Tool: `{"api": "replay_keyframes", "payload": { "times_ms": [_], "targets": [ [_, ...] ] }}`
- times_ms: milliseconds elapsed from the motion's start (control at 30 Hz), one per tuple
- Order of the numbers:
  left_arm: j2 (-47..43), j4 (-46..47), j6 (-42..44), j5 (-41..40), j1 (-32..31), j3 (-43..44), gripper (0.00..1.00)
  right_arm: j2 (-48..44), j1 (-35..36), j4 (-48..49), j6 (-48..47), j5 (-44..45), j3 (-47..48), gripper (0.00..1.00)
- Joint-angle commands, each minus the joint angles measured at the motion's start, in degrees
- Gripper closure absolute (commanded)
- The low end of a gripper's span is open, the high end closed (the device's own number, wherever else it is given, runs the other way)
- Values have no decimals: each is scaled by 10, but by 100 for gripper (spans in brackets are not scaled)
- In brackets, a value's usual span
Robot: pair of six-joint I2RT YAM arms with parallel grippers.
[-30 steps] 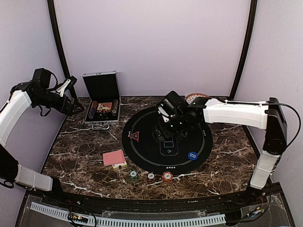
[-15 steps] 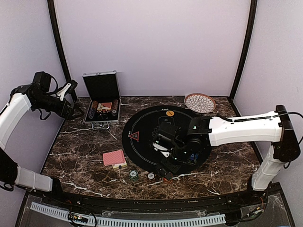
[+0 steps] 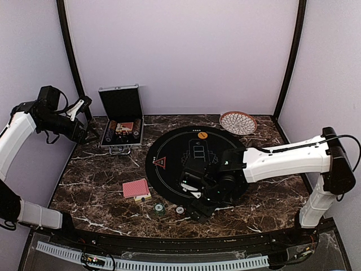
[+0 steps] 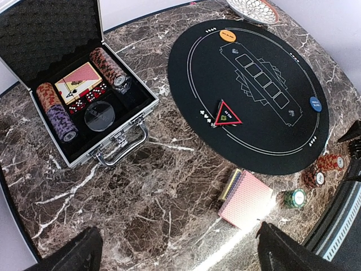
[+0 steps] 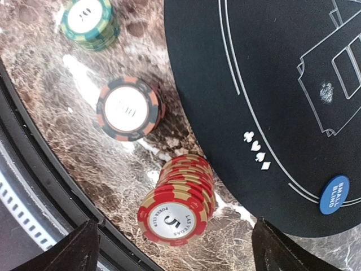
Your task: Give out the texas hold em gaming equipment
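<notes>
My right gripper [image 5: 181,251] hangs open just above a red-and-tan chip stack [image 5: 177,197] beside the black mat's [image 5: 271,84] front edge; nothing is held. A black-and-orange stack [image 5: 128,108] and a green stack [image 5: 90,22] stand further left. In the top view the right gripper [image 3: 197,209] hides the red stack. The red-backed card deck [image 4: 248,199] lies left of the chips. On the mat are the red-edged triangle marker [image 4: 227,114], an orange chip [image 4: 227,35] and a blue chip [image 4: 316,104]. My left gripper [image 3: 89,125] is open and raised at the far left.
The open silver case [image 4: 84,101] holds more chip rolls, cards and dice at the back left. A woven dish [image 3: 238,122] sits at the back right. The table's black front rim [image 5: 51,186] runs close under the right gripper.
The right arm has swung from the mat's middle to the front edge, over the chip stacks, and now covers the red stack in the top view. The left arm has barely shifted.
</notes>
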Motion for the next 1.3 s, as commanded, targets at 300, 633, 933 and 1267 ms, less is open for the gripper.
{"api": "replay_keyframes", "payload": {
  "times_ms": [300,633,933,1267],
  "targets": [
    [-3,-20,5,16,-2,28,1,33,3,33,-8,10,-12,19],
    [0,-19,4,17,-2,35,1,35,-15,42,-15,7,-16,26],
    [2,-18,4,14,-2,35,1,38,-26,54,-18,2,-26,27],
    [4,-16,5,11,-2,35,1,42,-28,57,-19,-4,-23,39]
  ]
}}
